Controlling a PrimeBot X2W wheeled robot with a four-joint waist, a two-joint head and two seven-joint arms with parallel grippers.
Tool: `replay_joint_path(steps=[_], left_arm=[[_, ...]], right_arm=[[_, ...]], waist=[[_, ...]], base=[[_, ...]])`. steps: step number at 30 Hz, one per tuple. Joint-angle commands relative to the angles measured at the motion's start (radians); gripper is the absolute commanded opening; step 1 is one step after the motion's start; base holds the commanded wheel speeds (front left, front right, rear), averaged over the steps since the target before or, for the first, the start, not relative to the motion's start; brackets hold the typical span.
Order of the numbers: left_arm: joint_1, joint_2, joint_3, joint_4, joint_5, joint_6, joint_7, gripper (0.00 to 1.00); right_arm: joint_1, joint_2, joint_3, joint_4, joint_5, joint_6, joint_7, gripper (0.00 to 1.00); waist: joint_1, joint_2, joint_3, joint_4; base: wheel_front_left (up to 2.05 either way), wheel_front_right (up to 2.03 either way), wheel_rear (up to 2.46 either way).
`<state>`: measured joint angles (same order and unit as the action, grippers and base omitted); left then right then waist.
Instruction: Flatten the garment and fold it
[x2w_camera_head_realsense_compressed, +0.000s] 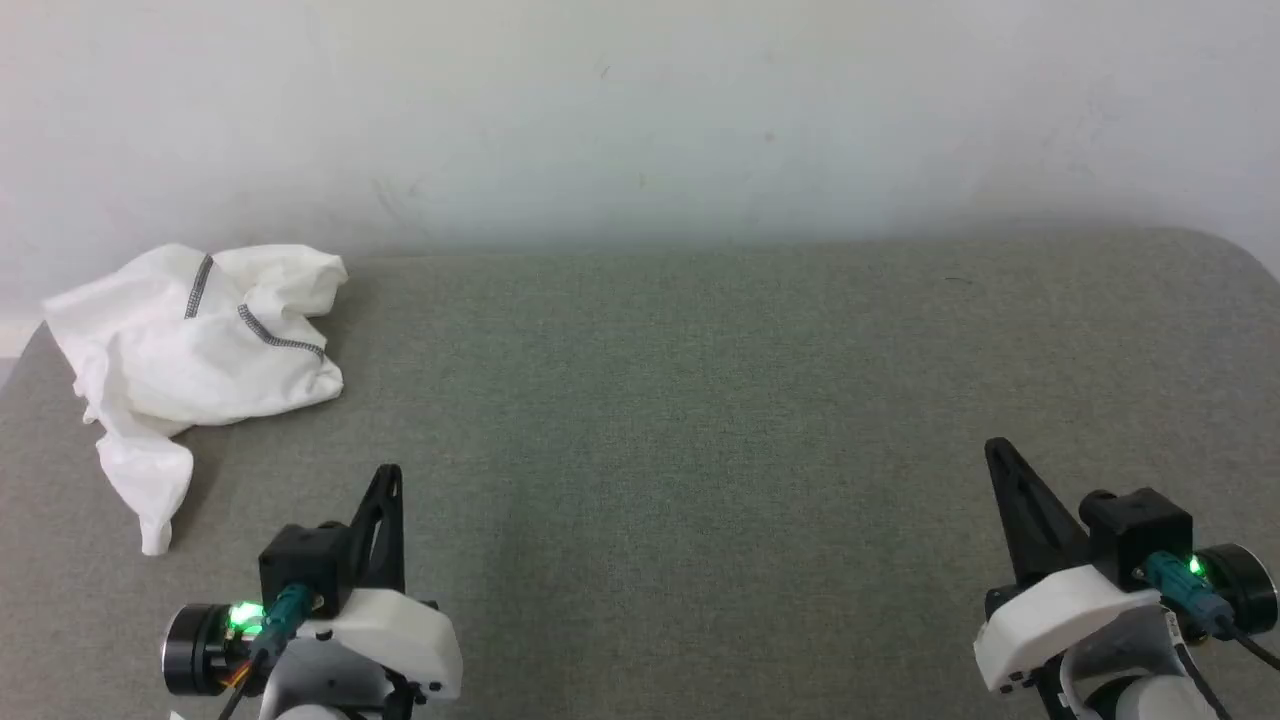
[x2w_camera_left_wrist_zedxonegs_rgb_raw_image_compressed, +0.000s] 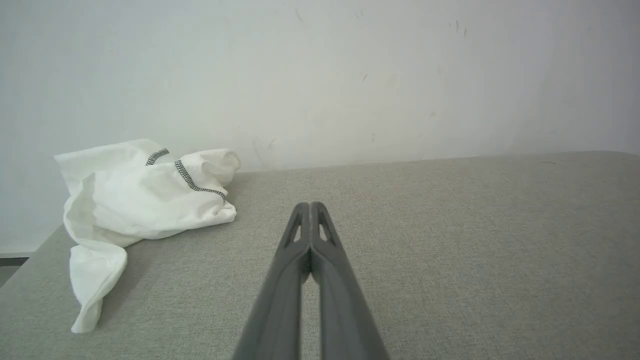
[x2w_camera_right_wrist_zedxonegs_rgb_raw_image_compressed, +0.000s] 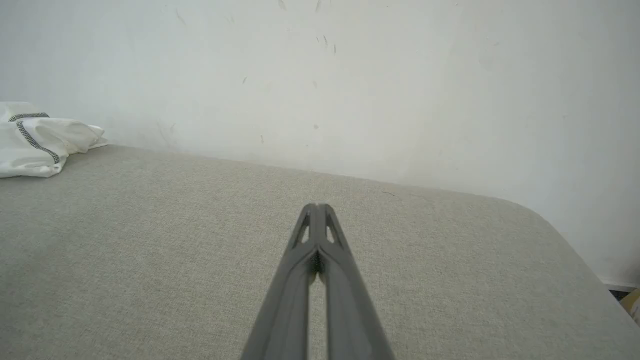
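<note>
Garment (x2w_camera_head_realsense_compressed: 190, 340), the white thin-fabric top with dark grey zigzag-stitched seam lines, is lying crumpled at the far left corner of the counter, so you are looking for it well up and left of both arms.

Behind everything, the plain off-white wall (x2w_camera_head_realsense_compressed: 640, 120) is running across the top of the head view, meeting the back edge of the counter. The wide counter (x2w_camera_head_realsense_compressed: 700, 400), covered in grey-green woven fabric with rounded corners, is stretching below it.

The garment (x2w_camera_left_wrist_zedxonegs_rgb_raw_image_compressed: 145, 195) is sitting bunched in a heap against the wall, two seam lines showing on top, and one narrow end is trailing toward the near edge. In the right wrist view you are catching just its edge (x2w_camera_right_wrist_zedxonegs_rgb_raw_image_compressed: 35, 145) at the far left.

Your left claw (x2w_camera_head_realsense_compressed: 390, 475) is hanging low at the lower left, near the garment but apart from it, its two dark fingers pressing together at the tips (x2w_camera_left_wrist_zedxonegs_rgb_raw_image_compressed: 310, 207). Your right claw (x2w_camera_head_realsense_compressed: 995, 448) is hanging at the lower right, well apart from the garment, its fingers likewise closed tip to tip (x2w_camera_right_wrist_zedxonegs_rgb_raw_image_compressed: 316, 209).
</note>
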<state>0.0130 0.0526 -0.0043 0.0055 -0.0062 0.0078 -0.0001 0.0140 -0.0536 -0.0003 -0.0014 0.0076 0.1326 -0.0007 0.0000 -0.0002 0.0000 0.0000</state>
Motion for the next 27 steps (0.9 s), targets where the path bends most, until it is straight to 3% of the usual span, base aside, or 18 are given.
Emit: replay_joint_path(steps=[1, 20, 21, 27], left_arm=[[-0.013, -0.002, 0.004, -0.005, 0.006, -0.008, 0.0, 0.0], [-0.013, -0.002, 0.004, -0.005, 0.006, -0.008, 0.0, 0.0], [0.0, 0.0, 0.0, 0.0, 0.0, 0.0, 0.0, 1.0], [0.0, 0.0, -0.005, 0.005, -0.009, -0.002, -0.008, 1.0]], right_arm=[[-0.014, 0.003, 0.0, 0.001, -0.008, -0.002, 0.001, 0.0], [-0.014, 0.003, 0.0, 0.001, -0.008, -0.002, 0.001, 0.0], [0.0, 0.0, 0.0, 0.0, 0.0, 0.0, 0.0, 1.0], [0.002, 0.0, -0.001, 0.003, 0.005, 0.0, -0.008, 1.0]], waist=[[0.0, 0.0002, 0.0, 0.0], [0.0, 0.0002, 0.0, 0.0], [0.0, 0.0, 0.0, 0.0], [0.0001, 0.0, 0.0, -0.001]], base=[[0.0, 0.0, 0.0], [0.0, 0.0, 0.0], [0.0, 0.0, 0.0], [0.0, 0.0, 0.0]])
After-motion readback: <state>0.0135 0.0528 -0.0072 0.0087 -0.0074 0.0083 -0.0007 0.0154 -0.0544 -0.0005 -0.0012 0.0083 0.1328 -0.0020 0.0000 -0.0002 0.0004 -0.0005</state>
